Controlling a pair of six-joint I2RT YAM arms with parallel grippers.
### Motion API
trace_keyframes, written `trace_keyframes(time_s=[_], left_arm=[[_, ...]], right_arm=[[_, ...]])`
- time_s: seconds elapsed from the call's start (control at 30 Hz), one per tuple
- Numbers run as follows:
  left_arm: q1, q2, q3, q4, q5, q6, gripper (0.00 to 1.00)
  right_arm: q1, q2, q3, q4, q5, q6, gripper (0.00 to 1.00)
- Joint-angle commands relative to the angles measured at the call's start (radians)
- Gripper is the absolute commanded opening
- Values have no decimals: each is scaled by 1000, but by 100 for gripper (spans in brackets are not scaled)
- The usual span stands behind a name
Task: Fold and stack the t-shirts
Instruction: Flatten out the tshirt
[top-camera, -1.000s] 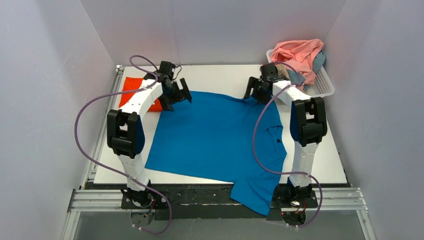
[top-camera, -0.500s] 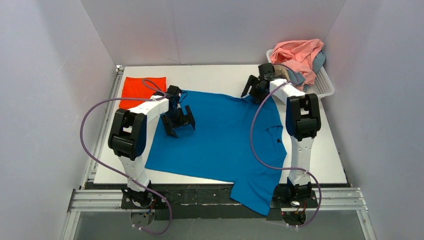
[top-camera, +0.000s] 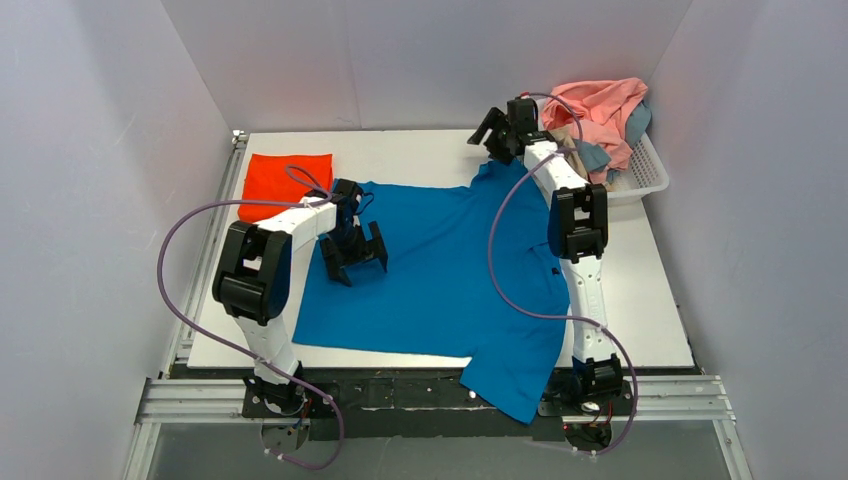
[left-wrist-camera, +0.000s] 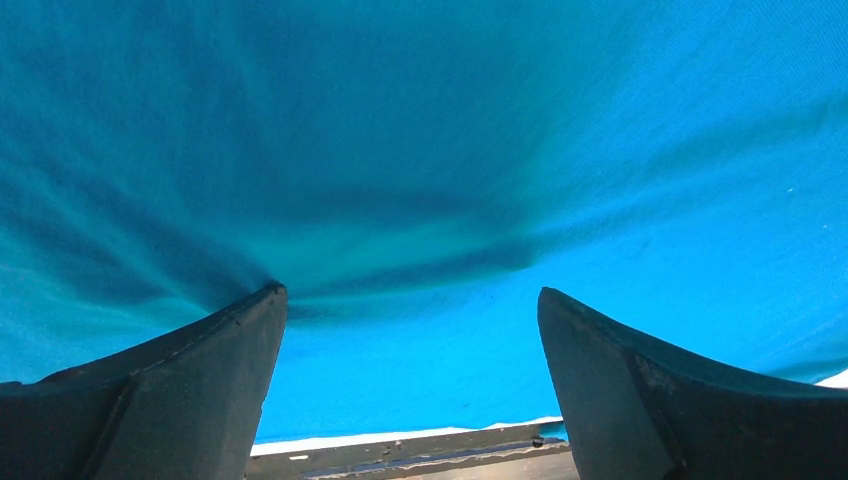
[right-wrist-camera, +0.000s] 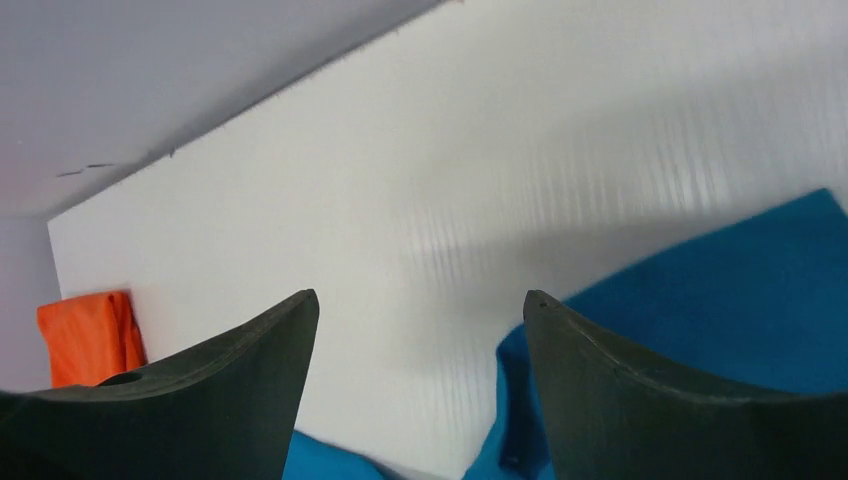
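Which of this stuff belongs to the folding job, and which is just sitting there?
Job:
blue shirt, spread flat
orange shirt, folded
pink shirt, heaped with others

Just there:
basket holding that heap
table

Blue t-shirt (top-camera: 440, 270) lies spread flat on the counter (top-camera: 420, 148), one corner drooping off the near edge. Orange-red one (top-camera: 285, 180) sits folded at far left.
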Motion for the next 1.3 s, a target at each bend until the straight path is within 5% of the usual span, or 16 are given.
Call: trace_keyframes(time_s=[0.0, 0.23, 0.4, 0.77, 0.93, 1.27], left_arm=[[2, -25, -28, -140, -34, 21, 98], [2, -51, 11, -146, -42, 21, 98], [0, -83, 58, -148, -50, 19, 98], [47, -143, 24, -147, -99, 70, 98], [136, -28, 54, -85, 38, 38, 98], [181, 234, 271, -164, 44, 27, 98]], right_arm=[[-12, 13, 180, 50, 45, -87, 83], [-5, -195, -20, 12, 26, -272, 84], [18, -421, -316, -53, 31, -347, 84], [50, -786, -980, -128, 20, -249, 84], [49, -703, -972, -204, 59, -261, 84], [19, -476, -695, -375, 83, -277, 84]])
